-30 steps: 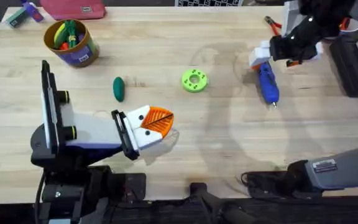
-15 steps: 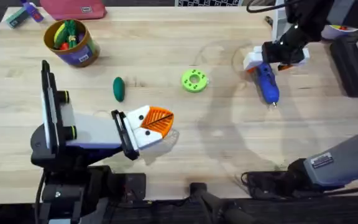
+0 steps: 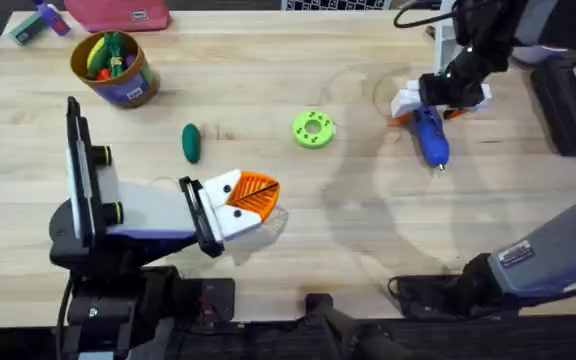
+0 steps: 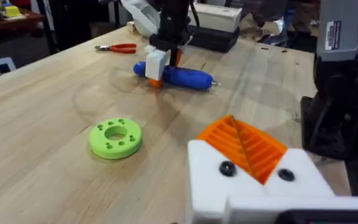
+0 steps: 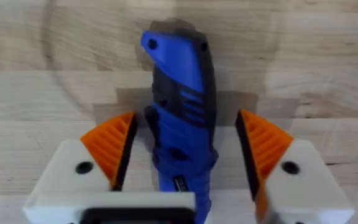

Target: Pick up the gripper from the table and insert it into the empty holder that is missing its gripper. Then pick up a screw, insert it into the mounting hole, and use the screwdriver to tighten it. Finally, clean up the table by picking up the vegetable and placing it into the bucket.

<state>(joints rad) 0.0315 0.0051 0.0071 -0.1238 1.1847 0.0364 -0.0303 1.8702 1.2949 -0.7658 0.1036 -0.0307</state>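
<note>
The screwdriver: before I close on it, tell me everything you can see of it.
The screwdriver is a thick blue cylinder with a darker ribbed grip band and a thin metal bit, plastic by the look of it. It lies flat on the wooden table, right of the lime-green ring, its bit pointing toward the table's near edge. The right gripper straddles its body, open, an orange ribbed pad on each side with a gap to the body on both; nothing grips it yet.

overhead looks down, wrists close — screwdriver [image 3: 431, 137] shared

lime-green ring [image 3: 313, 129] mid-table | red pliers [image 4: 118, 48] | pink pouch [image 3: 118, 13]
</note>
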